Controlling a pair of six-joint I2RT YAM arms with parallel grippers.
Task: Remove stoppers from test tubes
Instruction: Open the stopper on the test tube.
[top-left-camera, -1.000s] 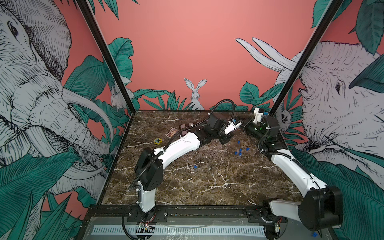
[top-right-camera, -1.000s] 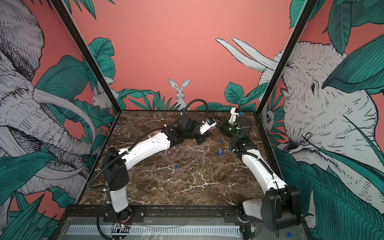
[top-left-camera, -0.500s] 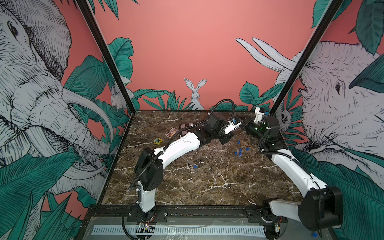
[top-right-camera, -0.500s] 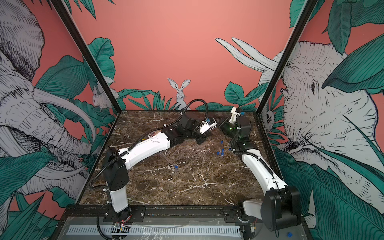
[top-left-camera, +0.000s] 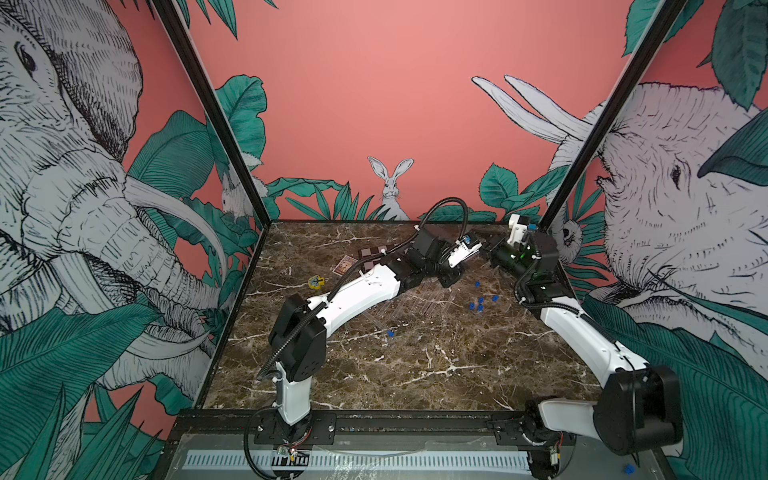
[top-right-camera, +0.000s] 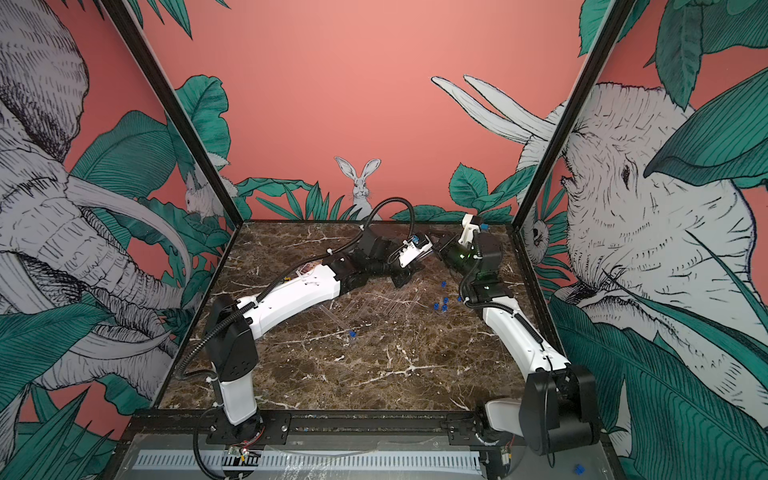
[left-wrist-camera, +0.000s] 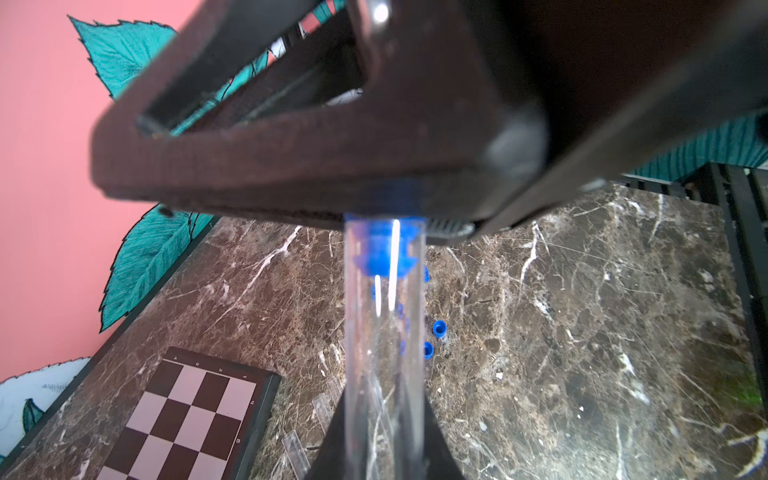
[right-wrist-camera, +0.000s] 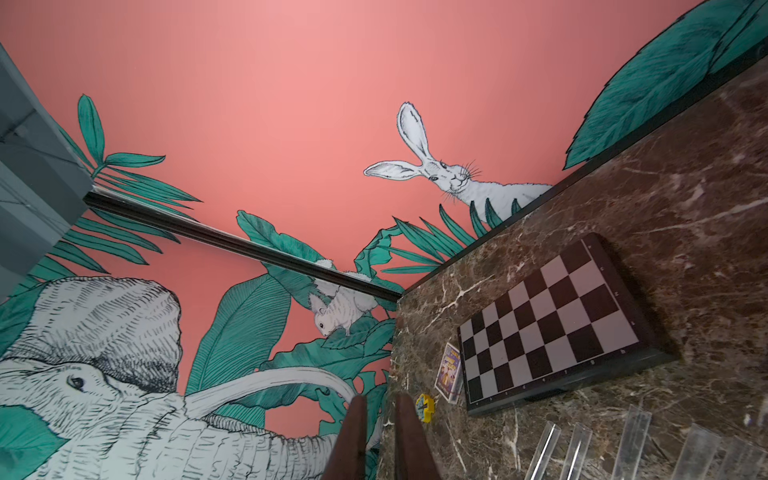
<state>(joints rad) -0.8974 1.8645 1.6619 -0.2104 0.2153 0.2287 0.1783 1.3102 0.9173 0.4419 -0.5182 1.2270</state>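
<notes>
Unplugging step: gripping a test tube tight in the left hand, above the surface, blue stopper in its mouth. Meeting that stopper with the narrowed right hand; cannot tell whether clamped. Next, probably: pinch, then pull straight along the tube.

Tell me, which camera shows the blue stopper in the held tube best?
The left wrist view: the stopper sits close up, mid-frame, plugged in the tube, its top pinched by the right fingers. In both top views it is too small to make out; the right wrist view misses it.
</notes>
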